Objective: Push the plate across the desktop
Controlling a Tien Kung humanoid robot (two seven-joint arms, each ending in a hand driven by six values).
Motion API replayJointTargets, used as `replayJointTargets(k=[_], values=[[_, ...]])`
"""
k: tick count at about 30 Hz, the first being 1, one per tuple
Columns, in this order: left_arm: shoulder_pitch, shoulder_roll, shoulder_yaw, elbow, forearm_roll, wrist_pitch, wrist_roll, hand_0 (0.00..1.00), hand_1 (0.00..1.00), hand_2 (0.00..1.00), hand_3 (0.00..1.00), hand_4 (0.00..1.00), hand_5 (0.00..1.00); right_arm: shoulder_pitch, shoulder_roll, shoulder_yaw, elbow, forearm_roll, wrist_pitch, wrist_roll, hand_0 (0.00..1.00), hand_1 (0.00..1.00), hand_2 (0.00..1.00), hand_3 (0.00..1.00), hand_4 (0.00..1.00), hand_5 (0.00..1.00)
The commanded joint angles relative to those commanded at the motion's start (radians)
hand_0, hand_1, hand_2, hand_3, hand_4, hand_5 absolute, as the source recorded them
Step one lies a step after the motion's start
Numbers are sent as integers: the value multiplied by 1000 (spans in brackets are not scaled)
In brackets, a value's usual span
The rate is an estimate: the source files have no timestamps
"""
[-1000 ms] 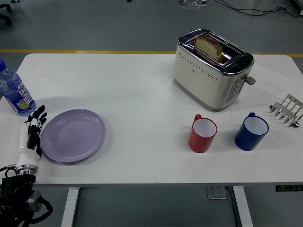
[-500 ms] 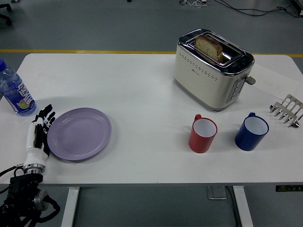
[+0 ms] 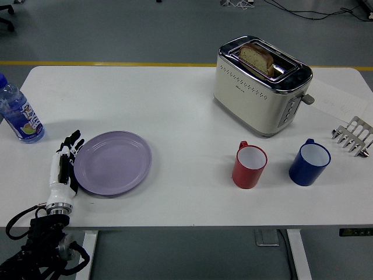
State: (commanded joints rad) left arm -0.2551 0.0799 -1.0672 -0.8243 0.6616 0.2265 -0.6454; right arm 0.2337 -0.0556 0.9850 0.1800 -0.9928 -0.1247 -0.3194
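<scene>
The left hand [image 3: 64, 166], fingers straight and together, presses flat against the plate [image 3: 112, 163]; pushed further right, the plate could knock the red mug [image 3: 249, 165].

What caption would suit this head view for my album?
Left robot hand, fingers flat, against a purple plate on a white table.

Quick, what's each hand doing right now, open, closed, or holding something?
Left hand: open, fingers straight, flat against the left rim of the purple plate, holding nothing.
Right hand: not in view.
</scene>
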Motion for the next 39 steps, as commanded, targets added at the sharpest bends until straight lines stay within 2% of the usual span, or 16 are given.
replayJointTargets(k=[5, 12, 28, 39], values=[[-21, -18, 46, 1, -48, 31, 0, 874, 890, 926, 826, 487, 998, -1, 1, -1, 0, 1, 1, 0, 529, 499, 599, 550, 249, 197], [-41, -29, 111, 6, -95, 52, 0, 869, 885, 919, 817, 480, 998, -2, 1, -4, 0, 3, 1, 0, 529, 499, 599, 551, 249, 196], [-99, -41, 244, -10, -146, 73, 0, 865, 883, 918, 819, 480, 998, -4, 2, 12, 0, -17, 5, 0, 529, 499, 600, 551, 248, 194], [-143, -50, 364, -37, -167, 72, 0, 861, 880, 914, 817, 478, 998, -8, 1, 7, 0, -14, 7, -1, 530, 499, 599, 551, 250, 198]])
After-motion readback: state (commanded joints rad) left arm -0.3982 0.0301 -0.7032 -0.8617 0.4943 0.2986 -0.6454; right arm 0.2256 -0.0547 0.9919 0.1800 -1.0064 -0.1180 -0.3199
